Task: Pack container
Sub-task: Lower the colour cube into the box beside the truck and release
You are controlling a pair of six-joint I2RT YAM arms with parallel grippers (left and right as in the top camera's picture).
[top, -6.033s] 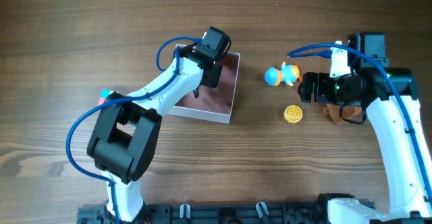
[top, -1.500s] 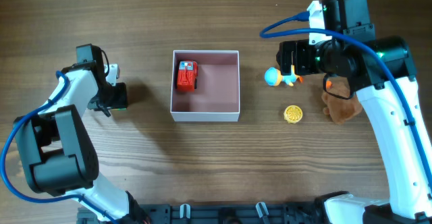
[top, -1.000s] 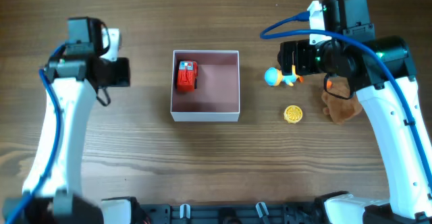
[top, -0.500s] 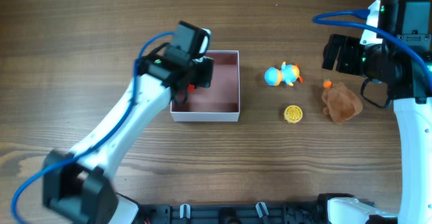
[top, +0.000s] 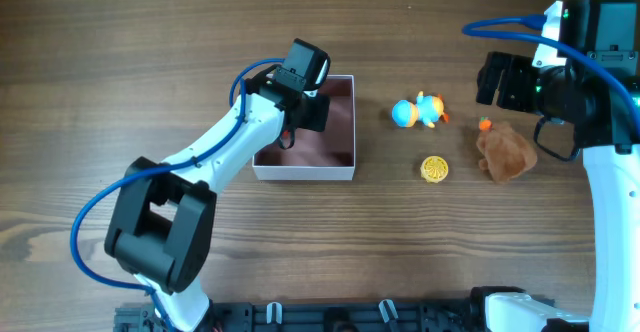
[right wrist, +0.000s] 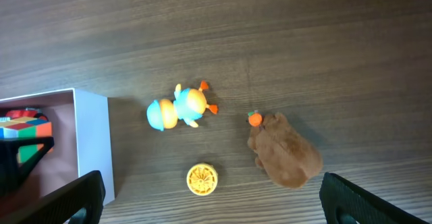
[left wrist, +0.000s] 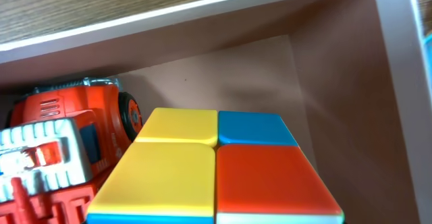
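**Overhead view.** We are viewing the container sitting just left of the frame's centre on the wooden bench. The left tool is hovering over the container's upper left part.

**Left wrist view.** The left tool is pinching a multicoloured puzzle cube. Its fingers are lying out of sight, so we are judging the grip from the cube hanging close under the camera, above the pink floor. A red toy truck is lying inside the container at the left of this frame, just beside the cube. We cannot tell whether the two are touching.

**Right side of the overhead view.** The right tool is hanging in the upper right. Its fingers are spreading wide and holding nothing, and their tips are showing at the lower corners of the right wrist view. Three toys are resting on the bench outside the container, each apart from the others:
- A blue and orange duck is lying right of the container.
- A yellow disc is lying below the duck.
- A brown plush toy is lying farther right, with a small orange piece showing at its upper left edge.
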